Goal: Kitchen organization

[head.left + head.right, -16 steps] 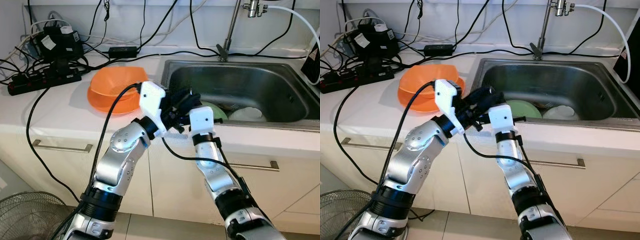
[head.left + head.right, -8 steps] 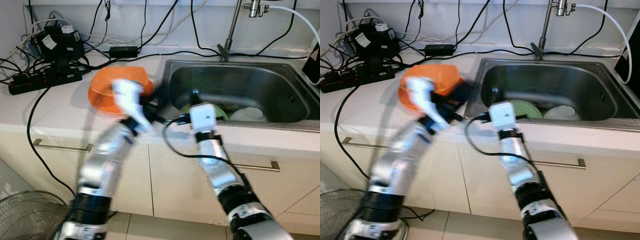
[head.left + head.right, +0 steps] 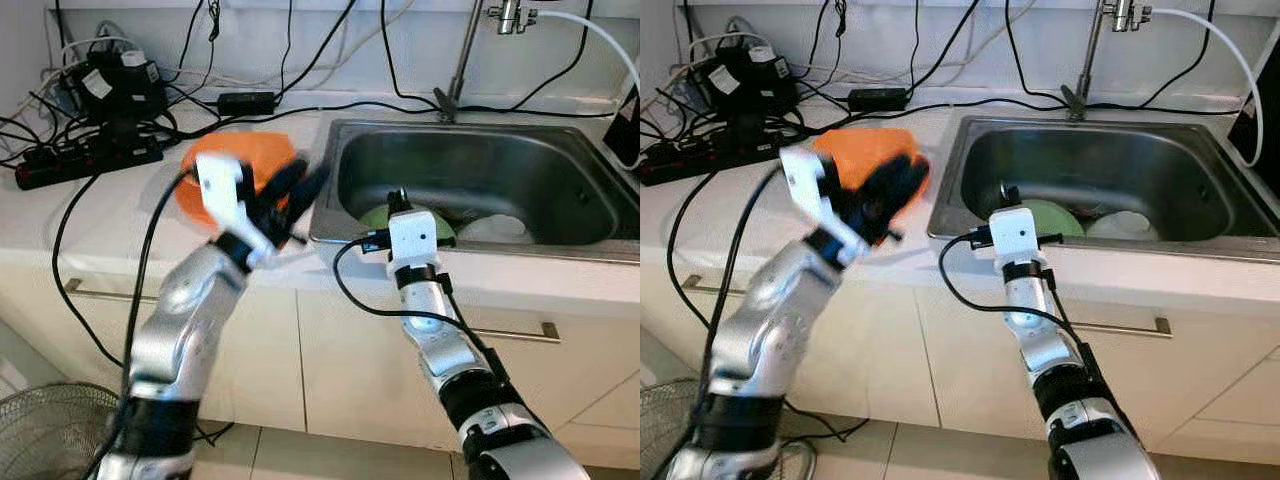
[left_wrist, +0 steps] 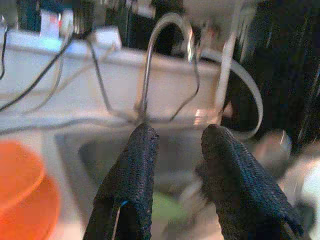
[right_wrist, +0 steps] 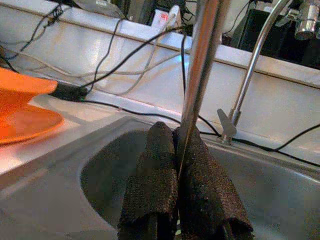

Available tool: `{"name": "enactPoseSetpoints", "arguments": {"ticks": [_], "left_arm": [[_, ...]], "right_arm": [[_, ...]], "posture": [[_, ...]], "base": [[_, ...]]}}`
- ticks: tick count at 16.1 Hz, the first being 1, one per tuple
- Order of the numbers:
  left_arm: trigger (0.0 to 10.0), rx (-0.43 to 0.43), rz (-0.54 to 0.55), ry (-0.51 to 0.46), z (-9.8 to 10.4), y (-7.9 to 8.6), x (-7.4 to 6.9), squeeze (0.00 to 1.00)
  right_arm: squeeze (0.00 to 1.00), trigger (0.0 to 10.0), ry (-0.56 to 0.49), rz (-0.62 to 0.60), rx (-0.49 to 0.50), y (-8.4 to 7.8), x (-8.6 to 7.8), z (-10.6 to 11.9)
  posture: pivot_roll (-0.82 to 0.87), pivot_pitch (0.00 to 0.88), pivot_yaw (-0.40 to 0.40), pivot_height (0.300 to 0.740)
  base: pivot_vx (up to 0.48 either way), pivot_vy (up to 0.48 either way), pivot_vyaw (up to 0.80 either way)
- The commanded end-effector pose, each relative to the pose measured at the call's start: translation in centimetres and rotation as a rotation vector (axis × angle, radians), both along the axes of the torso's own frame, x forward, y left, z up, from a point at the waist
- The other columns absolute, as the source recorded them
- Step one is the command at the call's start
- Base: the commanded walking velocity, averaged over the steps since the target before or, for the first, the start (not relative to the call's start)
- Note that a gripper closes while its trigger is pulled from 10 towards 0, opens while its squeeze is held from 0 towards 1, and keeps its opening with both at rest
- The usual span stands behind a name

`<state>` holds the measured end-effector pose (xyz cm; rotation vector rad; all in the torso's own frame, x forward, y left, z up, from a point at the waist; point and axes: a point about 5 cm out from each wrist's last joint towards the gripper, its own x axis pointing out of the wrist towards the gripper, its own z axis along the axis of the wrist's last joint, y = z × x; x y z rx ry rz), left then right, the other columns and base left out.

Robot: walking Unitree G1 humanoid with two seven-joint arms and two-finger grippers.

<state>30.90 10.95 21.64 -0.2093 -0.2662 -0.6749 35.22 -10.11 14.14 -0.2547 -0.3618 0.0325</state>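
Steel, thin and bright, stands pinched between the two black fingers of the right gripper: a slender metal utensil handle, rising upright out of the closed pair. That gripper hangs over the front left corner of the stainless steel sink, just above the pale green plate lying in the basin beside a white dish. The left gripper has its fingers parted and empty, raised over the white countertop's front edge, in front of the orange plastic bowl set on an orange plate. For a clean finish I judge the right arm should keep the handle vertical and lift straight up, clear of the sink's front rim, before swinging anywhere; the trailing black cable near its wrist could snag.
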Motion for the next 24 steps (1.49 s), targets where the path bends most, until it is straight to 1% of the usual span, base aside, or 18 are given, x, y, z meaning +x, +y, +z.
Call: {"name": "enactPoseSetpoints", "arguments": {"ticks": [1, 4, 5, 6, 7, 8, 9, 13, 16, 18, 22, 23, 24], "left_arm": [[10.0, 0.078, -0.009, 0.017, -0.7, 0.0, -0.1, 0.0], [10.0, 0.18, -0.012, 0.06, -2.2, 0.4, -0.2, 0.0], [10.0, 0.218, -0.029, 0.075, -2.8, 0.3, -0.4, 0.0], [10.0, 0.28, -0.065, 0.102, -3.8, 0.1, -0.7, 0.0], [10.0, 0.289, -0.072, 0.106, -4.0, 0.0, -0.8, 0.0], [10.0, 0.309, -0.104, 0.127, -4.6, -0.4, -1.1, 0.0], [10.0, 0.324, -0.131, 0.146, -5.2, -0.8, -1.4, 0.0], [10.0, 0.345, -0.115, 0.178, -6.7, -1.2, -1.5, 0.0], [10.0, 0.368, -0.123, 0.18, -6.9, -1.5, -1.8, 0.0], [10.0, 0.367, -0.127, 0.174, -6.7, -1.7, -1.9, 0.0], [10.0, 0.367, -0.129, 0.176, -6.9, -1.8, -2.3, 0.0], [10.0, 0.369, -0.13, 0.179, -6.9, -1.9, -2.4, 0.0], [10.0, 0.37, -0.131, 0.179, -6.9, -1.9, -2.5, 0.0]], "right_arm": [[0.0, 0.0, -0.037, 0.002, 0.01, 0.1, 0.5, 1.1], [0.0, 0.0, -0.056, -0.012, -0.002, -0.5, 1.0, 1.9], [0.0, 0.0, -0.059, -0.015, -0.006, -0.7, 1.1, 2.1], [0.0, 0.0, -0.062, -0.018, -0.009, -0.9, 1.4, 2.5], [0.0, 0.0, -0.062, -0.019, -0.01, -0.9, 1.5, 2.5], [0.0, 10.0, -0.058, -0.022, -0.017, -1.0, 1.7, 2.7], [0.0, 10.0, -0.043, -0.028, -0.018, -1.1, 2.1, 2.9], [0.0, 10.0, -0.008, -0.034, -0.023, -1.2, 2.6, 2.8], [0.0, 10.0, 0.032, -0.015, -0.04, -0.9, 2.8, 2.3], [0.0, 10.0, 0.066, -0.015, -0.061, -0.9, 2.8, 1.7], [0.0, 10.0, 0.133, -0.007, -0.071, -0.8, 2.8, 0.7], [0.0, 10.0, 0.166, -0.005, -0.079, -0.7, 2.8, 0.2], [0.0, 10.0, 0.172, -0.002, -0.085, -0.7, 2.7, 0.1]], "posture": [[0.11, 0.009, 0.047, 0.74], [0.11, 0.01, 0.044, 0.74], [0.11, 0.01, 0.044, 0.74], [0.11, 0.01, 0.042, 0.74], [0.11, 0.01, 0.042, 0.74], [0.11, 0.01, 0.042, 0.74], [0.11, 0.012, 0.039, 0.74], [0.11, 0.018, 0.035, 0.74], [0.12, 0.017, 0.033, 0.74], [0.13, 0.016, 0.028, 0.74], [0.14, 0.016, 0.02, 0.74], [0.15, 0.015, 0.019, 0.74], [0.15, 0.013, 0.018, 0.74]], "base": [[0.0, 0.0, 0.0], [0.0, 0.0, 0.0], [0.0, 0.0, 0.0], [0.0, 0.0, 0.0], [0.0, 0.0, 0.0], [0.0, 0.0, 0.0], [0.0, 0.0, 0.0], [0.0, 0.0, 0.0], [0.0, 0.0, 0.0], [0.0, 0.0, 0.0], [0.0, 0.0, 0.0], [0.0, 0.0, 0.0], [0.0, 0.0, 0.0]]}}
